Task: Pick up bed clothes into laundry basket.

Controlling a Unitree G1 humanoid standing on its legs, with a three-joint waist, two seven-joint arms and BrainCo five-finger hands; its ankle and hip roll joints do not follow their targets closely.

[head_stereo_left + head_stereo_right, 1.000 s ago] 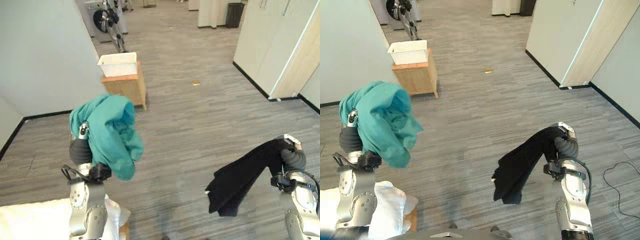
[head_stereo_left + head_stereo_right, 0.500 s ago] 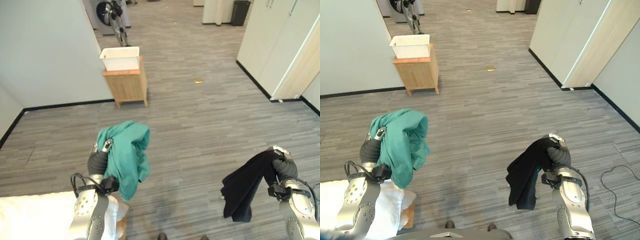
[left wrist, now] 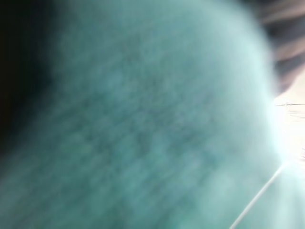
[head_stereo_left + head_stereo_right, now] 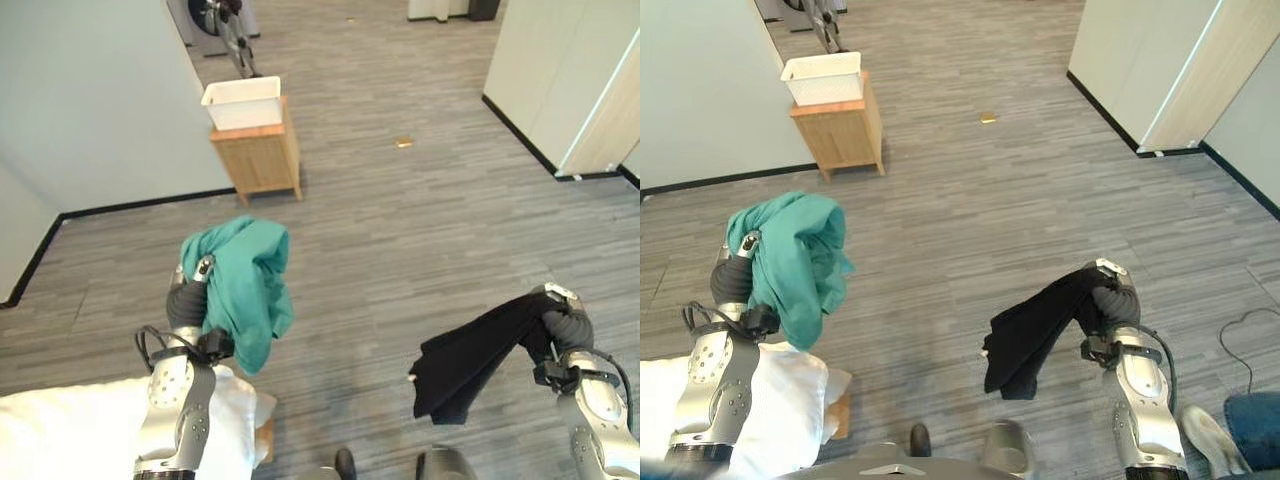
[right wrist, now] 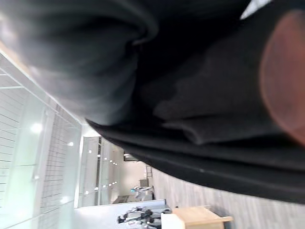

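Note:
A teal garment (image 4: 245, 285) is draped over my left hand (image 4: 188, 298), which is raised at the lower left and curled on it. The cloth hangs down past the wrist and also shows up close in the left wrist view (image 3: 152, 124). At the lower right, my right hand (image 4: 565, 318) is shut on a black garment (image 4: 465, 360) that trails out to the left of it, above the floor. This black garment (image 5: 200, 109) also covers the hand in the right wrist view. A white laundry basket (image 4: 242, 103) sits far ahead on a small wooden stand (image 4: 260, 155).
White bedding (image 4: 70, 440) lies at the lower left, under my left arm. A pale wall (image 4: 90, 100) runs along the left and cabinets (image 4: 570, 80) along the right, with grey plank floor between. A person's shoe (image 4: 1205, 440) shows at the lower right.
The view has shifted. The black garment still trails out to the left. The teal garment stays draped on my left hand, slightly lower than a second ago.

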